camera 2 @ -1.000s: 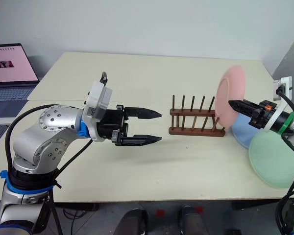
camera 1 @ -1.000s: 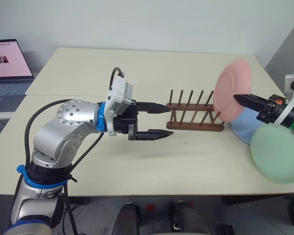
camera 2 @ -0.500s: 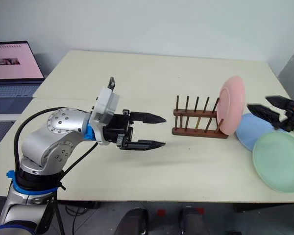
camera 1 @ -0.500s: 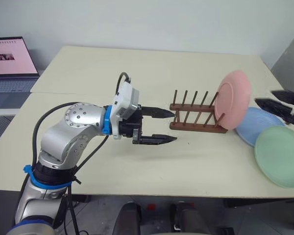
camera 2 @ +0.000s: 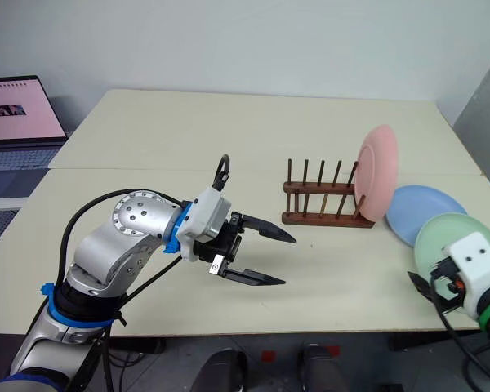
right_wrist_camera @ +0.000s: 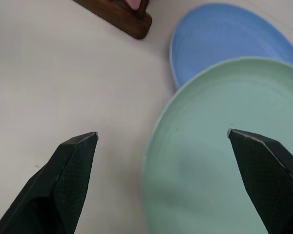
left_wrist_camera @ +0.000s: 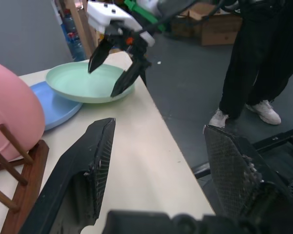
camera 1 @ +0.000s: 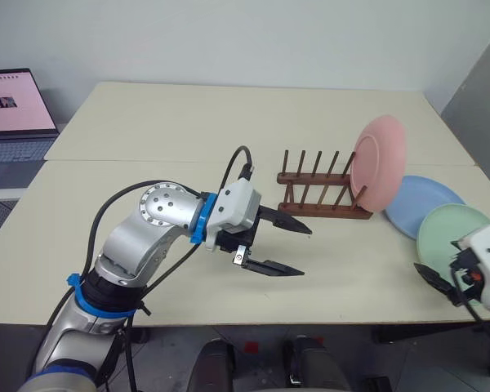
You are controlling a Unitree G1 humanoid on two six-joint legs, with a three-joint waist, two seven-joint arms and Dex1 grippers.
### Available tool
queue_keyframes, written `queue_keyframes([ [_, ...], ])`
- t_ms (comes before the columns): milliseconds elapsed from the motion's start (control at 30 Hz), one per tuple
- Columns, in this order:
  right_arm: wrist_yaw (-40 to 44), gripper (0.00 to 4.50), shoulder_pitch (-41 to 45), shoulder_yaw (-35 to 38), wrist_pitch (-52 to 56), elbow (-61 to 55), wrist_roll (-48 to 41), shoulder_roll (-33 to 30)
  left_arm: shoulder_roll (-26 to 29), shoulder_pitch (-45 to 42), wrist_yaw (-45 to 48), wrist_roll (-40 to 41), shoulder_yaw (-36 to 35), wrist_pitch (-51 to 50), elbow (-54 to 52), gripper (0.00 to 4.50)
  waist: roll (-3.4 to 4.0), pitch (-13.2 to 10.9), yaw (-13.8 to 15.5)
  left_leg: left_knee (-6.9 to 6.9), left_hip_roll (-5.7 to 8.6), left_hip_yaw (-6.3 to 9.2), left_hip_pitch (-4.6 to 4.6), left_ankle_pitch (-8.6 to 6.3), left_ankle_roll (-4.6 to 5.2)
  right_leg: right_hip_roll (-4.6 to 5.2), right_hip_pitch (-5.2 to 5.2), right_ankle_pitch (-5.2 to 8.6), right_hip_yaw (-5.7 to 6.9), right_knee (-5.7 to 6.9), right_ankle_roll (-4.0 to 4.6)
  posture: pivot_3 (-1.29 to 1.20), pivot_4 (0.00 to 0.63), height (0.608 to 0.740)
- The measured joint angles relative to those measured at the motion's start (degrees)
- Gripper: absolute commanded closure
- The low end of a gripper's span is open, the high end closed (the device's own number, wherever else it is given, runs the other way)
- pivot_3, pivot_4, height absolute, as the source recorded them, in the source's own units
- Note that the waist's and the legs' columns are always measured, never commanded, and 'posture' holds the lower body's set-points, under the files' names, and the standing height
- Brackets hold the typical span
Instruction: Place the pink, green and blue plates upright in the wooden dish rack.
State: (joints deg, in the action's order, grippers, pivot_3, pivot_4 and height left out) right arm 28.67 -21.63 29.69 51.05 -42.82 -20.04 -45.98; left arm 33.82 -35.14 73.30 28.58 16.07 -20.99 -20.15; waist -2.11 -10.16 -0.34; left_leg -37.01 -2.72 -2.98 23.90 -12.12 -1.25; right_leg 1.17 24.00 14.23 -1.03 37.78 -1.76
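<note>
Already the pink plate (camera 1: 378,162) stood upright at the right end of the wooden dish rack (camera 1: 320,194), leaning among the last pegs, with the other peg slots to its left bare. The blue plate (camera 1: 425,204) lay flat on the table (camera 1: 147,131) just right of the rack's end, and the green plate (camera 1: 457,237) lay flat nearer the table's front right corner, its rim overlapping the blue plate's near edge and reaching close to the table's front edge. The right gripper (right_wrist_camera: 161,141) hung with its fingers spread wide and nothing between them, poised over the left rim of the green plate beside the front edge. The left gripper (camera 1: 290,249) hovered above the table in front of the rack's left end, fingers parted and empty, pointing toward the right. A broad bare stretch of tabletop lay behind and to the left of the rack. A laptop (camera 1: 16,110) sat off the table's far left side.
</note>
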Motion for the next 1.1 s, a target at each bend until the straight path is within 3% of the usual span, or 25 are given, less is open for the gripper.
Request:
queue_keyframes([
  [300,-9.6,0.04,2.9,-9.0,-0.3,3.1,10.0,3.9,-0.9,-0.2,0.0,-1.4,0.2,0.3,0.6,1.33,0.0,0.0,0.1,0.01,0.02,-0.08,0.05,0.0,0.0,0.0,0.02,0.01,0.02,-0.03,0.02,0.0,0.15,0.739],
  [333,-10.3,0.2,3.8,-9.5,-0.4,4.1,10.8,4.4,-0.9,-0.3,0.0,-1.6,0.2,0.3,0.7,1.33,0.0,0.0,0.1,0.01,0.02,-0.07,0.04,0.0,0.0,-0.01,0.02,0.01,0.03,-0.02,0.02,0.0,0.15,0.739],
  [467,-11.9,1.25,6.3,-11.2,-0.4,7.6,12.6,6.5,-0.9,-0.6,0.0,-2.2,0.2,0.7,1.5,1.33,0.01,0.0,0.1,0.02,0.01,-0.05,0.04,0.0,0.0,-0.01,0.02,0.01,0.04,0.0,0.02,0.0,0.15,0.739],
  [767,-12.5,4.48,9.2,-12.2,0.0,8.7,14.1,8.4,-0.9,-0.7,-0.1,-3.0,0.2,1.5,2.3,1.33,0.02,0.0,0.1,0.01,0.01,-0.06,0.04,0.0,0.0,-0.01,0.01,-0.03,0.04,0.0,-0.05,0.0,0.15,0.739],
  [967,-12.4,4.48,8.5,-10.3,1.6,5.2,14.8,8.3,-0.1,-0.6,-0.3,-3.2,-0.3,1.4,2.8,1.33,0.02,0.0,0.1,0.02,0.01,-0.06,0.05,0.0,0.01,-0.01,0.04,-0.04,0.04,0.03,-0.08,0.0,0.15,0.739],
  [1100,-11.4,4.48,9.2,-7.4,3.3,-2.0,16.0,4.2,0.8,-0.5,-1.6,-1.5,-3.0,-0.9,2.8,1.33,0.05,0.0,0.0,0.01,0.0,-0.05,0.03,0.0,0.0,-0.03,0.05,-0.06,0.05,0.07,-0.1,0.0,0.15,0.739],
])
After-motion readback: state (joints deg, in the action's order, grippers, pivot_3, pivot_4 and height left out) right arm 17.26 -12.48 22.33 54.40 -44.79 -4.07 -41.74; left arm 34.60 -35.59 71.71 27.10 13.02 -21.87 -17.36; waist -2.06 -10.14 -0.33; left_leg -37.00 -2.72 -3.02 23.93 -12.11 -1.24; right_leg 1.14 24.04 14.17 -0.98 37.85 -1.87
